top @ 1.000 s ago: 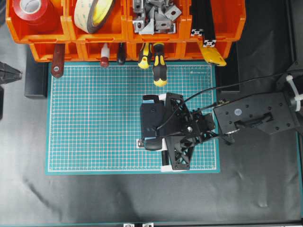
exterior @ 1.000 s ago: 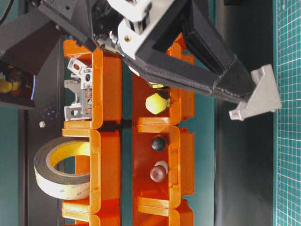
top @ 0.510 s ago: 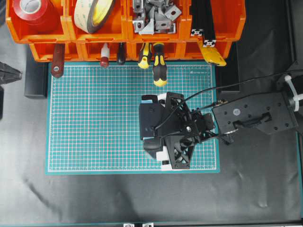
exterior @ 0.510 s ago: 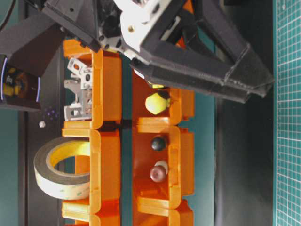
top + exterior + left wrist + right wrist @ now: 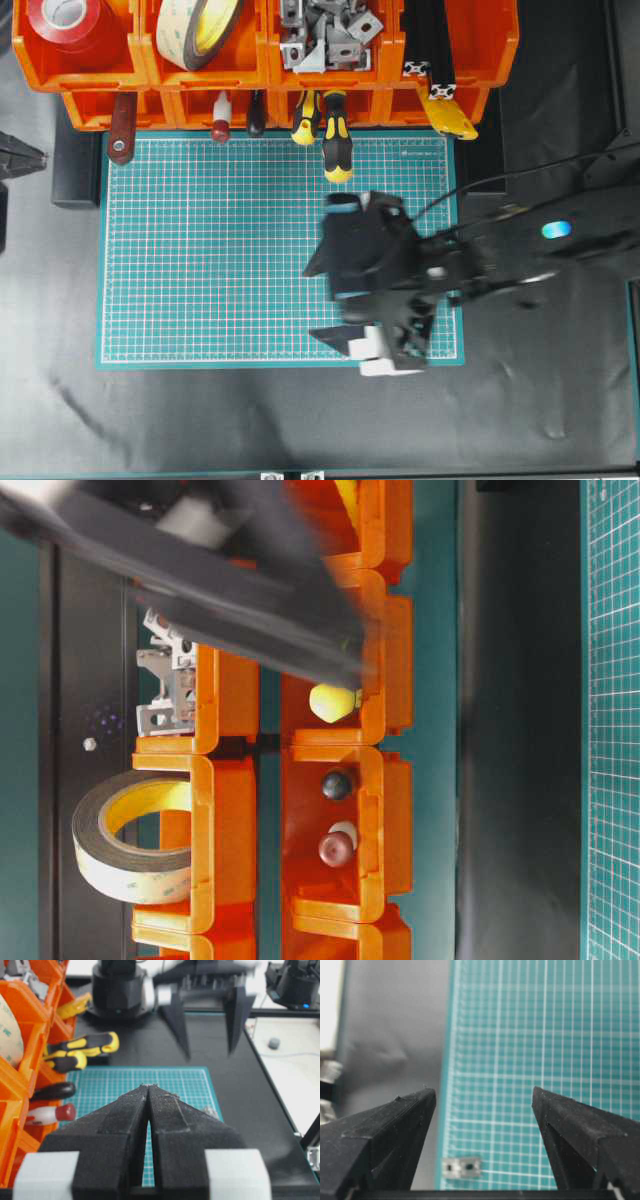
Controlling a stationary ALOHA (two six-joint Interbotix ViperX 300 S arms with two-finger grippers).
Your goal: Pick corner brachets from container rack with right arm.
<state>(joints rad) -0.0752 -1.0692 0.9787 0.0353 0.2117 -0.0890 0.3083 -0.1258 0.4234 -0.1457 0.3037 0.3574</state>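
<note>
The orange container rack [image 5: 150, 65] runs along the top of the overhead view, and one of its bins holds a pile of silver corner brachets [image 5: 325, 35], which also show in the table-level view [image 5: 165, 680]. My right gripper [image 5: 335, 268] hangs blurred over the right half of the green mat [image 5: 200, 250]. It is open [image 5: 481, 1092] with nothing between its fingers. One bracket [image 5: 462, 1167] lies flat on the mat by its edge, below the open jaws. My left gripper [image 5: 149, 1086] is shut and empty at the far left [image 5: 20, 158].
Yellow-black screwdrivers [image 5: 337, 145] and other tool handles stick out of the lower bins over the mat's top edge. Tape rolls [image 5: 200, 30] and black slotted bars [image 5: 430, 50] fill other bins. A yellow cutter [image 5: 450, 118] hangs at the rack's right end.
The right gripper went from shut on a bracket to open, and the bracket now lies on the mat. The arm has risen a little and is blurred with motion.
</note>
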